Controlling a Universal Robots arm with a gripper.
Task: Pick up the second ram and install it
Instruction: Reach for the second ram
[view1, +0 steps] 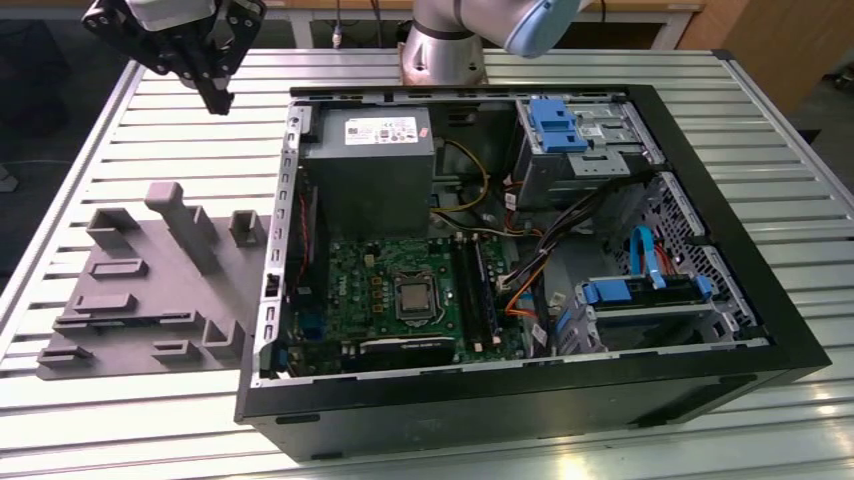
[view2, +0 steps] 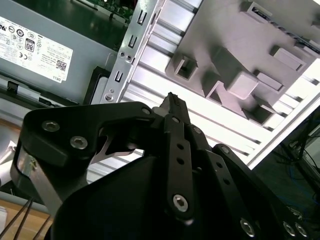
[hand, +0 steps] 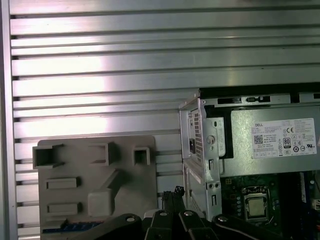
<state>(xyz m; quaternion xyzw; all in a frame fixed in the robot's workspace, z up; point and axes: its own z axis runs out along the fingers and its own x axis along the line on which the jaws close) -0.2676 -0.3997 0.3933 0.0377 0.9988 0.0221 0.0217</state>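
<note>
My fingers (view1: 218, 98) hang in the air over the counter (view1: 80, 150), near its back edge on the exterior view's left. The tips are pressed together and hold nothing.

I think the ram stick (hand: 70, 228) is the thin dark blue strip with little squares on it. It lies across the grey block (hand: 95, 165), in from its edges. The block sits flat on the counter, just beside the computer case (view1: 534, 400), on the exterior view's left of it. The fingers are high up and do not touch the stick.

I think the stick will be very light, stiff and flat. It could crack if it gets bent, and the little squares should not be squashed. I would hold it by its two flat faces, near the middle of its length, so it does not tip. I would squeeze gently.

The first wrist view looks down on the block, and that is where I find the blue strip. The exterior view gives me the whole open computer, with the green board (view1: 367, 285) and the long black slots (view1: 477, 290). It also tells me how high the fingers are. The second wrist view gives me the finger tips up close, with the block's pockets behind them.
</note>
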